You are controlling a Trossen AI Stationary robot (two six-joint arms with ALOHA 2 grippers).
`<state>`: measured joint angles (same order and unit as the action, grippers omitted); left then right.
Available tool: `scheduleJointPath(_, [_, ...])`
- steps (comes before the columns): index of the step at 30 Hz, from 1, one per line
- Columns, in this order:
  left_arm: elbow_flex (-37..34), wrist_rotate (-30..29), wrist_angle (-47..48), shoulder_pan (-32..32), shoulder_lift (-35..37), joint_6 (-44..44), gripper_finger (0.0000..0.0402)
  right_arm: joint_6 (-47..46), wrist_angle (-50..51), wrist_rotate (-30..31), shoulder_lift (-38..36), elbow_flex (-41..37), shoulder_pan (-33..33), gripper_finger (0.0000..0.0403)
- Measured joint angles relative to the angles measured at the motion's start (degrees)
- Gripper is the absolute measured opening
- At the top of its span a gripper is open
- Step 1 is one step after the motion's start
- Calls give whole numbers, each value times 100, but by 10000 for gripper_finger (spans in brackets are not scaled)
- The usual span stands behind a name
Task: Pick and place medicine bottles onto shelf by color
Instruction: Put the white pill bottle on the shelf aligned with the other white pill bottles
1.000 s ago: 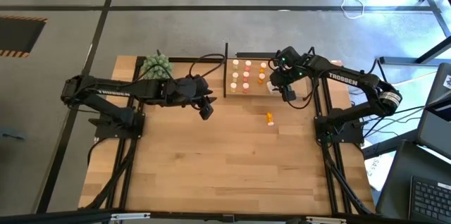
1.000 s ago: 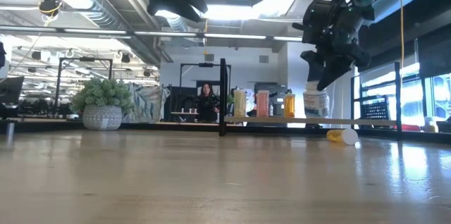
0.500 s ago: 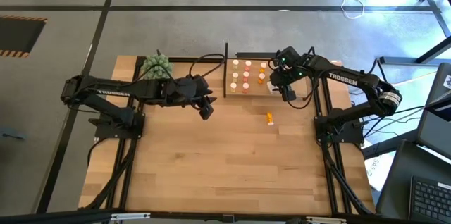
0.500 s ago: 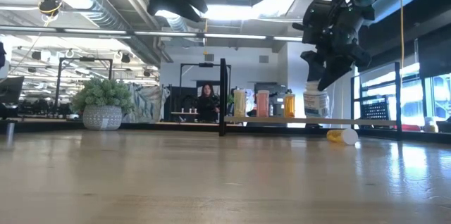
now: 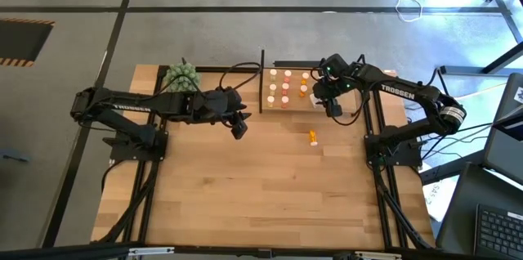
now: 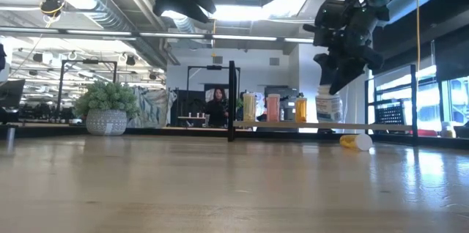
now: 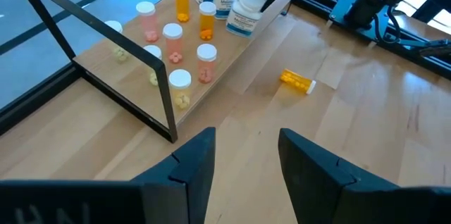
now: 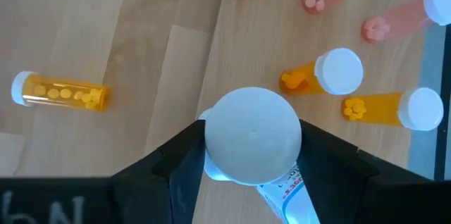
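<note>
Right gripper (image 8: 252,155) over shelf (image 5: 278,103) end; we see fingers flanking large white bottle (image 8: 252,134), grip uncertain. Left gripper (image 7: 246,155) parted, empty, before shelf. Orange bottle (image 5: 313,136) lying on table (image 5: 245,186).

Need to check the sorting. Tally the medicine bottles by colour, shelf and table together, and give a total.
Pale yellow bottles: 3
Pink bottles: 3
Orange bottles: 3 (2 on the shelf, 1 lying on the table)
White bottles: 3
Total: 12
</note>
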<state>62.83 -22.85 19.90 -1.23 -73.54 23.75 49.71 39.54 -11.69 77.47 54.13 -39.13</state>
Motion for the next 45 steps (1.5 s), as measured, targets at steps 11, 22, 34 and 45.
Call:
scheduleJointPath(11, [0, 2, 0, 2, 0, 0, 150, -317, -41, 33, 9, -7, 0, 233])
scheduleJointPath(22, [0, 2, 0, 2, 0, 0, 150, -467, 126, 247, 9, 335, 0, 234])
scheduleJointPath(34, [0, 2, 0, 4, 0, 0, 150, -1097, 922, 265, -128, 985, -2, 234])
scheduleJointPath(45, [0, 2, -2, 4, 2, -9, 150, -1794, 1002, -2436, -276, 762, 85, 234])
